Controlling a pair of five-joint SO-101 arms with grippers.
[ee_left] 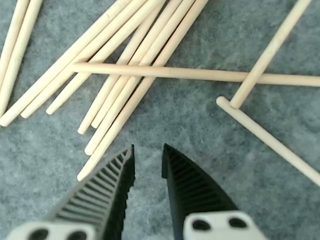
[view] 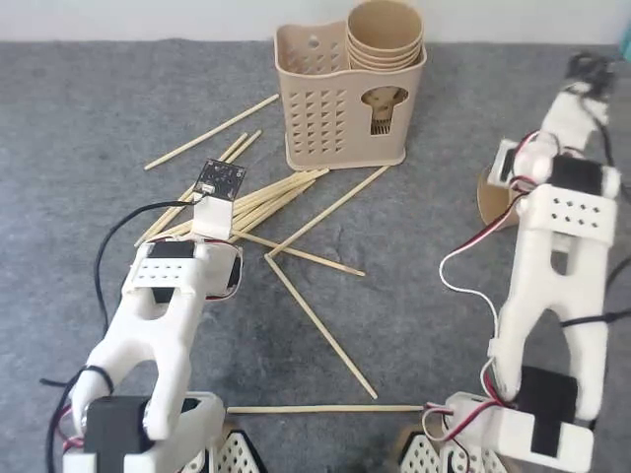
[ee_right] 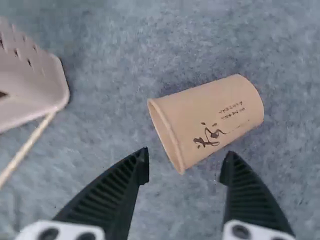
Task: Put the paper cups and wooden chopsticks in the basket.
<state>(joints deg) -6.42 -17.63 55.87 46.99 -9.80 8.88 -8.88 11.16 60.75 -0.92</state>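
Right pincer (ee_right: 187, 152), contact with paper cup (ee_right: 210, 120) unclear, wide apart short of it, left pincer (ee_left: 147, 155) narrowly apart, empty, above chopsticks (ee_left: 150, 70)

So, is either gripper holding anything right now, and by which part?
Nothing is held. The left gripper is empty near the chopsticks; the right gripper is open over the fallen cup.

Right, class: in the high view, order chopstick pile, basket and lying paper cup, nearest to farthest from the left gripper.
1. Chopstick pile: right at the left gripper.
2. Basket: farther back, mid-table.
3. Lying paper cup: far across, beside right arm.
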